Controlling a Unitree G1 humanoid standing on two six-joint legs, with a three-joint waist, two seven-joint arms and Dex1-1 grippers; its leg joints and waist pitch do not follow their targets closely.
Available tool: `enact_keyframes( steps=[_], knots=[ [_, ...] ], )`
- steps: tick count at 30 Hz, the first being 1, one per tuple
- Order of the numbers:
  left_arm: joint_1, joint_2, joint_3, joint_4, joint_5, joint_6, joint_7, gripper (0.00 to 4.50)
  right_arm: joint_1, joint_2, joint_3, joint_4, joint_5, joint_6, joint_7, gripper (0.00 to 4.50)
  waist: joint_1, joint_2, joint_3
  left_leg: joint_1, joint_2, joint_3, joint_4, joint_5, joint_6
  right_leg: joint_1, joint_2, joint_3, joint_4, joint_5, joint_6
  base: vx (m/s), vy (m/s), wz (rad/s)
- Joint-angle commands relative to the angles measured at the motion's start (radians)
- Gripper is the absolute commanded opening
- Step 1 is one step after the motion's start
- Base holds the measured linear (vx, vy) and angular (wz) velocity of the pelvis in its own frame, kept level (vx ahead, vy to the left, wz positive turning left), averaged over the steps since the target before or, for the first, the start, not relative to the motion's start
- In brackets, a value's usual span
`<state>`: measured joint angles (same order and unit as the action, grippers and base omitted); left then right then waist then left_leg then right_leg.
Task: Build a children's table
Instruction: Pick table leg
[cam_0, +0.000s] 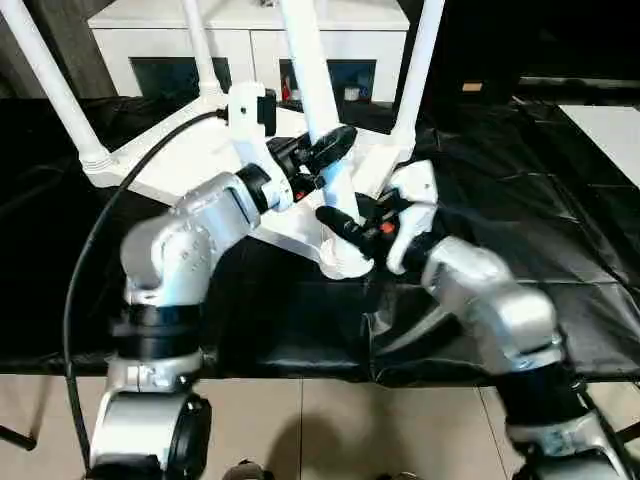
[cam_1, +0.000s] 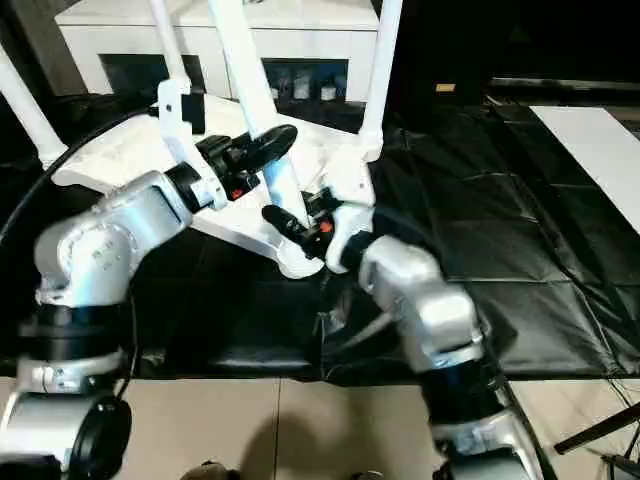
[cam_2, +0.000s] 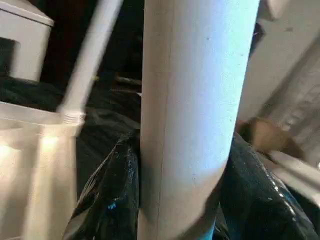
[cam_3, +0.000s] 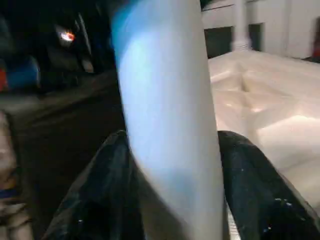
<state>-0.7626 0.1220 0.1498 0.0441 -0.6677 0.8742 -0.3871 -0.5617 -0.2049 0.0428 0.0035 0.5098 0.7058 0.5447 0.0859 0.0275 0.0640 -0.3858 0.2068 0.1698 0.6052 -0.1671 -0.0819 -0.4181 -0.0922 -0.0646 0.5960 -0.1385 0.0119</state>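
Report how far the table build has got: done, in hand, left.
Done: the white plastic tabletop lies underside up on the black sheet, and three white tapered tube legs stand in its corner sockets. In hand: the fourth white leg stands at the nearest corner, the left gripper higher and the right gripper lower, both closed around it. Left: seating that leg, then turning the table upright.

Two silver metal forearms, rounded casings, black joint bands. White wrist housings; black two-finger left gripper (cam_0: 325, 150) and right gripper (cam_0: 345, 225), red marks. Black cable (cam_0: 75, 300) beside left forearm.
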Motion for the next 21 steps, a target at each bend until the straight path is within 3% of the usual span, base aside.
enact_keyframes(
  steps=[1, 7, 11, 14, 17, 21],
  knots=[
    [-0.023, 0.008, 0.016, -0.002, -0.045, 0.048, -0.021, 1.85, -0.038, -0.033, -0.07, -0.005, 0.093, 0.12, 0.025, 2.97, -0.001, -0.008, -0.083, 0.017, -0.001, 0.005, -0.068, -0.215, 0.001, 0.053, -0.025, 0.026, -0.065, -0.317, -0.148, 0.0, 0.0, 0.0],
    [-0.03, 0.023, 0.013, 0.002, -0.079, 0.091, -0.062, 1.84, -0.072, -0.09, -0.144, 0.001, 0.2, 0.241, 0.077, 3.43, 0.004, -0.013, -0.086, 0.013, -0.002, 0.008, -0.065, -0.176, 0.002, 0.058, -0.026, 0.025, -0.062, -0.274, -0.165, 0.0, 0.0, 0.0],
    [-0.022, 0.053, -0.029, -0.01, -0.065, 0.071, -0.127, 1.84, -0.041, -0.178, -0.068, -0.048, 0.164, 0.262, 0.161, 3.77, 0.009, -0.014, -0.087, 0.012, -0.001, 0.007, -0.065, -0.157, 0.001, 0.062, -0.026, 0.025, -0.061, -0.27, -0.158, 0.0, 0.0, 0.0],
    [-0.003, 0.112, -0.117, -0.041, -0.011, 0.006, -0.227, 1.84, -0.012, -0.249, 0.008, -0.084, 0.111, 0.229, 0.209, 3.85, 0.01, -0.014, -0.086, 0.011, 0.001, 0.006, -0.067, -0.161, -0.003, 0.061, -0.029, 0.026, -0.063, -0.297, -0.145, 0.0, 0.0, 0.0],
    [0.005, 0.145, -0.172, -0.06, 0.023, -0.036, -0.293, 1.84, 0.002, -0.255, 0.027, -0.094, 0.095, 0.191, 0.227, 3.85, 0.005, -0.013, -0.085, 0.012, 0.001, 0.008, -0.066, -0.175, -0.007, 0.057, -0.03, 0.027, -0.064, -0.316, -0.144, 0.0, 0.0, 0.0],
    [0.009, 0.148, -0.186, -0.081, 0.013, -0.036, -0.321, 1.84, 0.018, -0.246, 0.046, -0.101, 0.079, 0.145, 0.243, 3.85, 0.004, -0.014, -0.083, 0.013, 0.004, 0.007, -0.066, -0.191, -0.011, 0.056, -0.031, 0.027, -0.063, -0.329, -0.156, 0.0, 0.0, 0.0]
  ],
)
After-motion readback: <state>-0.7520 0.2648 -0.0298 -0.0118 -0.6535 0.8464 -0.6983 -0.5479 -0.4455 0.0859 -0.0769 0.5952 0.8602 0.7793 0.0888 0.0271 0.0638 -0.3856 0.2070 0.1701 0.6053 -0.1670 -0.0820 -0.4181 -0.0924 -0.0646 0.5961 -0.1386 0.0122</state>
